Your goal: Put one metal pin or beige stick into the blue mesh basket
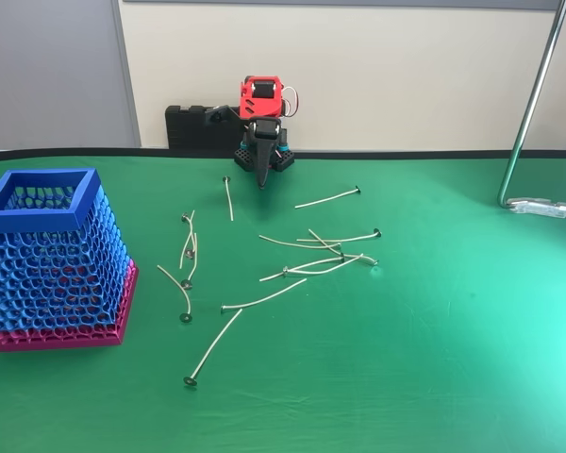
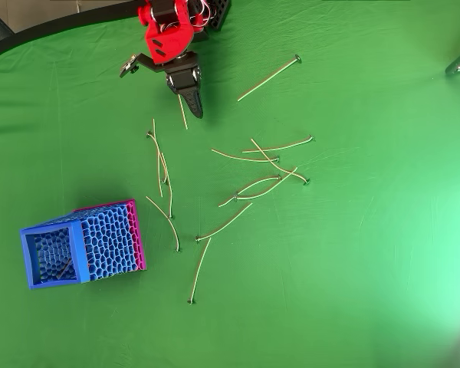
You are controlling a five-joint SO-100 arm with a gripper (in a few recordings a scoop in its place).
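Note:
The blue mesh basket (image 1: pixel 40 214) (image 2: pixel 107 244) stands upright on its magenta base at the left of the green cloth. Several thin beige pins with small dark heads lie scattered over the middle, among them one long pin (image 1: pixel 264 300) (image 2: pixel 226 222) and one pin (image 1: pixel 228 198) (image 2: pixel 182 111) lying close beside my gripper's tip. My gripper (image 1: pixel 261 179) (image 2: pixel 195 111) hangs at the back of the table below the red arm. It points down at the cloth, its black fingers shut together with nothing between them. It is far from the basket.
A metal stand pole (image 1: pixel 528 104) with its clamp foot (image 1: pixel 545 205) rises at the right edge. A black block (image 1: pixel 191 127) sits behind the arm by the wall. Bare green cloth spreads to the front and right.

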